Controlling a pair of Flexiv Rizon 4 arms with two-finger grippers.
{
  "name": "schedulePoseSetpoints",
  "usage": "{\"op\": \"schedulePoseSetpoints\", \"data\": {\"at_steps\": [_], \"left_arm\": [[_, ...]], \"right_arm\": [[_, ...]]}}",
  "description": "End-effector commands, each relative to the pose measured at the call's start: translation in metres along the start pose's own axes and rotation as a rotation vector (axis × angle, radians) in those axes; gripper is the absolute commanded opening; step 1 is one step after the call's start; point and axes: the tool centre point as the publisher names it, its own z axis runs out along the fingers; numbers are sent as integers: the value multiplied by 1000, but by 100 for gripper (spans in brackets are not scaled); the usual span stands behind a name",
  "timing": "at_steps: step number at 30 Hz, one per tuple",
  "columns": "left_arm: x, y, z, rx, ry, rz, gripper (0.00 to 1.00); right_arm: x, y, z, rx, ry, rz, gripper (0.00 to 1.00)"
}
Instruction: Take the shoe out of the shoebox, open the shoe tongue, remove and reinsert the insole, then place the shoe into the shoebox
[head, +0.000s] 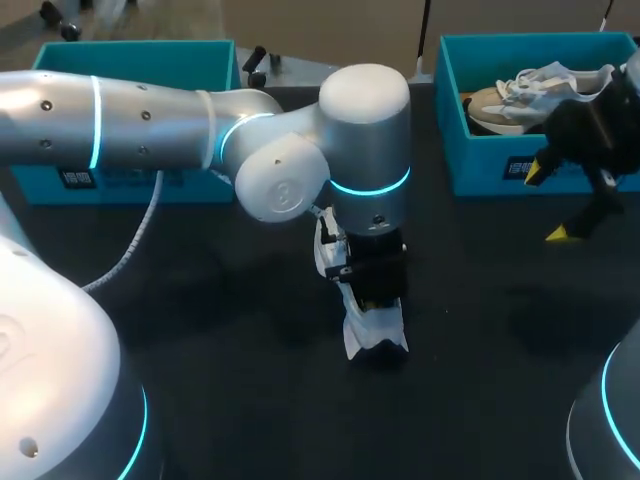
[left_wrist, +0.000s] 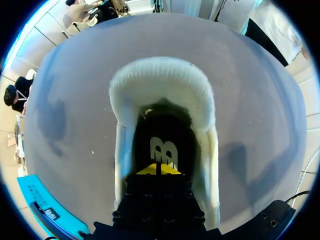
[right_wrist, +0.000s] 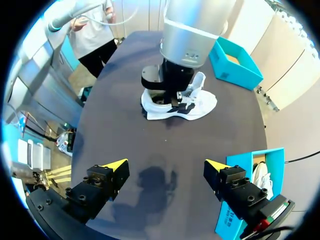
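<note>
A white shoe (head: 375, 330) with black trim stands on the dark table near the middle. My left arm (head: 370, 130) comes down over it. In the left wrist view my left gripper (left_wrist: 159, 169) is shut, its yellow tips together inside the shoe's opening (left_wrist: 160, 75) and down at the dark insole (left_wrist: 164, 150); whether it pinches the insole I cannot tell. My right gripper (head: 548, 203) hangs open in front of the teal shoebox (head: 480, 150) at the far right, with nothing between its fingers. In the right wrist view, the shoe (right_wrist: 200, 107) lies well ahead of my right gripper (right_wrist: 165, 165).
A second, beige and white shoe (head: 520, 95) lies in the right shoebox. Another teal box (head: 130, 48) stands at the far left, partly behind my left arm. Bare dark table lies between the shoe and my right gripper.
</note>
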Motion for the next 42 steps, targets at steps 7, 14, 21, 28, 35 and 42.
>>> {"op": "schedulePoseSetpoints", "data": {"at_steps": [7, 14, 21, 28, 35, 42], "left_arm": [[6, -4, -28, -78, -20, 48, 0], [6, 6, -41, -152, -27, 55, 0], [5, 29, -58, -223, -32, 17, 0], [8, 41, -65, -239, -20, 5, 0], [10, 33, -62, -222, 8, 8, 50], [10, 29, -60, -227, 28, -7, 100]], "right_arm": [[-1, 0, 1, 3, 1, 1, 100], [-1, 0, 1, 3, 1, 1, 100], [-1, 0, 1, 3, 1, 1, 100], [-1, 0, 1, 3, 1, 1, 100], [-1, 0, 1, 3, 1, 1, 100], [-1, 0, 1, 3, 1, 1, 100]]}}
